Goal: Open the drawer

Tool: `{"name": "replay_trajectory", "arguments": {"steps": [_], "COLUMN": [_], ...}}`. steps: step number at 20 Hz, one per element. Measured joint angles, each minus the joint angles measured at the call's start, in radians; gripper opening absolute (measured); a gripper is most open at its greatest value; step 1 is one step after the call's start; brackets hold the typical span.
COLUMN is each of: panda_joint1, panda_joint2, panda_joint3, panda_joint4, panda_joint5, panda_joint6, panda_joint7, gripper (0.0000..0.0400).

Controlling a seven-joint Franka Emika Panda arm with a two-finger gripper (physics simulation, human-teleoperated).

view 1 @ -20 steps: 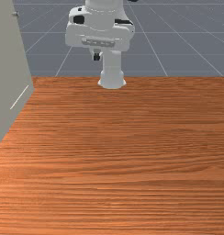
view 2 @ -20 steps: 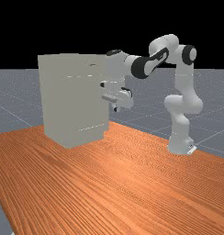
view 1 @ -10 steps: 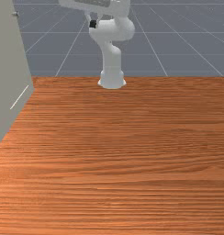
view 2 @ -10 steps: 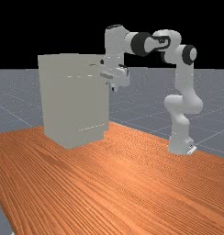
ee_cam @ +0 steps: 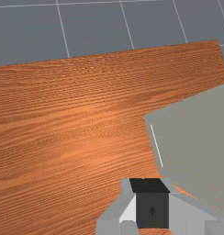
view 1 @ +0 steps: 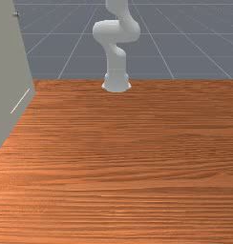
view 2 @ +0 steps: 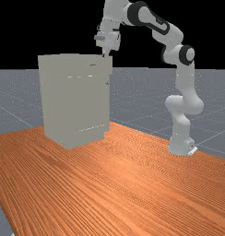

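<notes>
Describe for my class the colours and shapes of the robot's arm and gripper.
The arm is glossy white, built of smooth, rounded, tube-like links with bulging joints. Broad black rings circle some upper joints, and black trim marks the forearm. The base flares outward. The gripper is pale grey and angular, with black parts.
</notes>
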Motion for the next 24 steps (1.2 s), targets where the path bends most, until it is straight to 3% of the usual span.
{"name": "replay_trajectory", "arguments": {"steps": [2,3,5,10,24], "panda_joint1": [-0.033,-0.053,-0.096,-0.153,-0.239], "panda_joint2": [0.014,0.024,0.053,0.083,0.185], "panda_joint3": [-0.031,-0.048,-0.080,-0.117,-0.166], "panda_joint4": [0.087,0.125,0.184,0.216,0.217], "panda_joint5": [0.002,0.005,0.010,0.012,0.030], "panda_joint6": [-0.025,-0.031,-0.042,-0.053,-0.027], "panda_joint7": [-0.043,-0.063,-0.102,-0.151,-0.224], "gripper": [0.0229,0.0296,0.0362,0.0397,0.0400]}}
